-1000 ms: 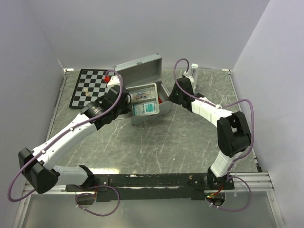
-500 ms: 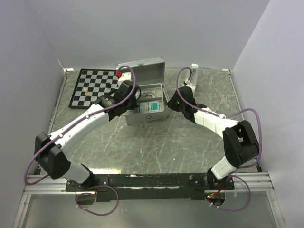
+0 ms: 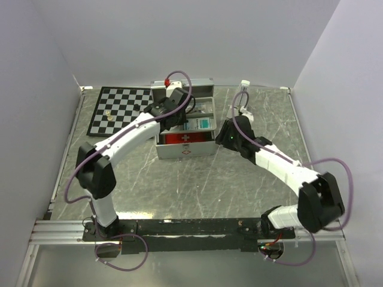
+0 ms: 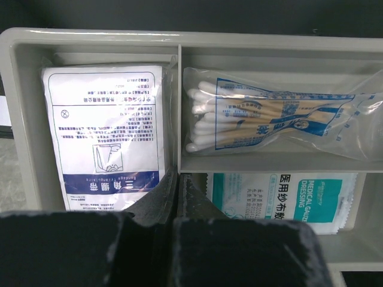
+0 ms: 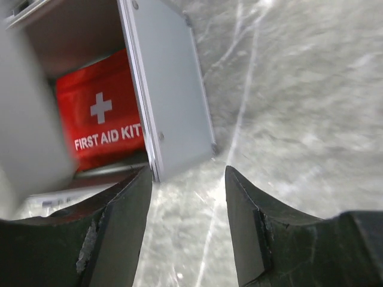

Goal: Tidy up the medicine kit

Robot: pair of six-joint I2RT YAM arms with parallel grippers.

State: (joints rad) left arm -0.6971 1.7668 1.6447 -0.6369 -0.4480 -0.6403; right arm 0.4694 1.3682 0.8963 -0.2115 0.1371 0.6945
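The kit (image 3: 170, 149) stands open mid-table at the back, lid raised behind it, front latch facing the arms. A chessboard (image 3: 116, 110) lies well to its left.

The tray (image 4: 90, 37) sits over the rear half of the kit. The left gripper (image 4: 178, 182) is pinched tight on the tray's middle divider. A red pouch (image 5: 99, 122) with a white cross lies in the kit's front half.

The tray holds a white bandage packet (image 4: 108, 128) on one side, a bag of swabs (image 4: 263, 119) on the other, and a gauze packet (image 4: 281, 200) below the swabs.

The right gripper (image 5: 188, 173) hovers just beside the kit's right corner, jaws apart and holding nothing. A small bottle (image 3: 244, 91) stands near the back wall.
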